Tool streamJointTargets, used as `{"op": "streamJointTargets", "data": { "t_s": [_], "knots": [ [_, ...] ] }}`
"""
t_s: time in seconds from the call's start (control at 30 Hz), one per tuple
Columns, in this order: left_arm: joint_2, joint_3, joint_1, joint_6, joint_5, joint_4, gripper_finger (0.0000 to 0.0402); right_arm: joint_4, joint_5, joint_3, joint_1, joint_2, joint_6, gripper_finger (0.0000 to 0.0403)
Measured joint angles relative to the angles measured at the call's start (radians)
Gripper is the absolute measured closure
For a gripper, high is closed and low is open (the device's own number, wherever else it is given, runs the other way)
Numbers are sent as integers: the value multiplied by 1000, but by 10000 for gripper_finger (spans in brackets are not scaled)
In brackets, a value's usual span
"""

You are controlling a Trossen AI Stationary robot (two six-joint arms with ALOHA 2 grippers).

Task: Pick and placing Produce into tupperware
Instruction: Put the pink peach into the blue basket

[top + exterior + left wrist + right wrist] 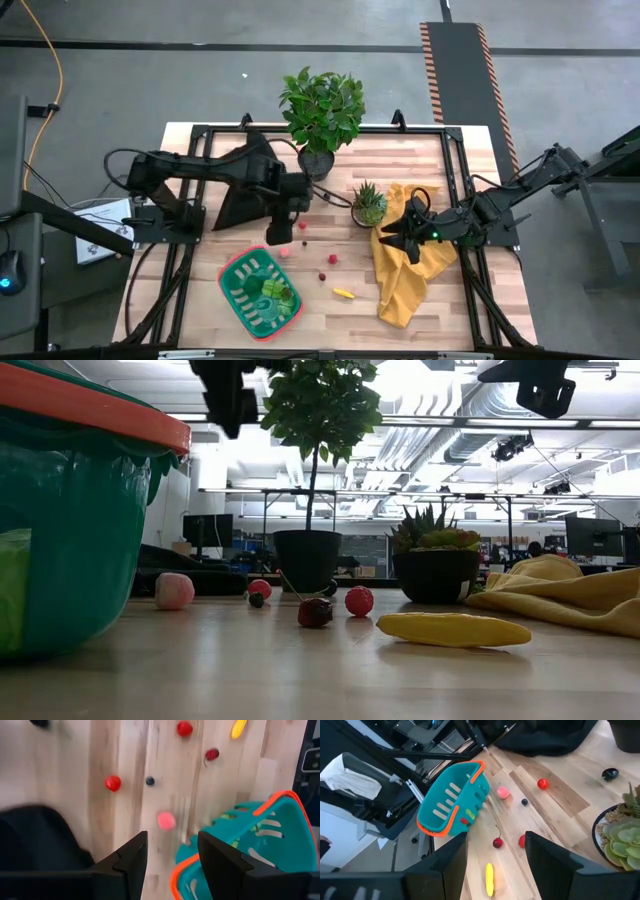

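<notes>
The left gripper (279, 236) hangs at centre frame in the overhead view, fingers parted and holding nothing, above the table beside the tupperware (236, 290), which sits at lower centre with green produce (273, 291) inside. A pink piece (285, 252), red pieces (331, 259) and a yellow piece (343, 293) lie loose on the table (450, 310). At right, the right gripper (394, 235), empty with fingers apart, hovers over the yellow cloth (405, 285).
</notes>
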Motion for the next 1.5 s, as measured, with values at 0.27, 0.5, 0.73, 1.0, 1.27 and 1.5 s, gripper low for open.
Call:
{"op": "streamJointTargets", "data": {
  "t_s": [0.27, 0.5, 0.73, 1.0, 1.27, 1.5],
  "knots": [
    [64, 0, -8, -86, 45, -11, 239, 0, 17, 0, 0, 0, 0, 215],
    [74, 0, -8, -220, 81, 37, 238, -1, 12, 0, 0, 0, -1, 215],
    [75, 0, -8, -346, 99, 32, 238, -1, -10, 0, 0, 0, -3, 215],
    [75, 0, -7, -422, 136, 32, 238, -16, -13, 0, 0, 0, -3, 215],
    [133, 0, 13, -401, 230, 28, 238, -18, -1, 0, 0, 0, 8, 215],
    [214, 0, 20, -309, 281, -12, 238, -20, 7, 0, -3, 0, 44, 215]
  ]
}}
